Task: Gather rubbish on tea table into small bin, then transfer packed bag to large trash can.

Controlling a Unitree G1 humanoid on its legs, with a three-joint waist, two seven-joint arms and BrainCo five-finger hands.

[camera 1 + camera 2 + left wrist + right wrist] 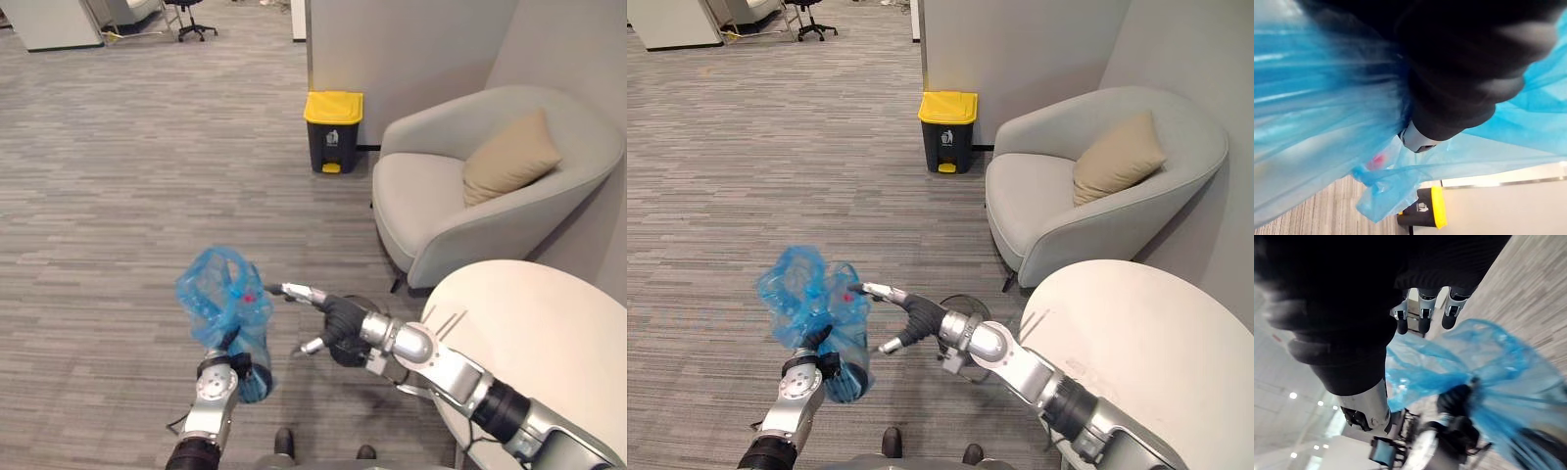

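Blue rubbish bag [220,289] clutched by L hand [231,368], fingers curled in film; bulk below hand. R hand [338,318] just beside bag, fingers straight, nothing held. Yellow-lid trash can [333,130] far ahead of both. Risk: slippery film may be lost from grip while walking, rubbish spilled.

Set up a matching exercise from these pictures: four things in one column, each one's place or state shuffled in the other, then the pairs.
Things:
1. bag
2. bin
3. cushion
4. right hand

Places or states:
A. on the armchair
B. on the floor by the wall
C. open, fingers toward the bag
D. gripped in the left hand

Pairs: 1-D, 2-B, 3-A, 4-C
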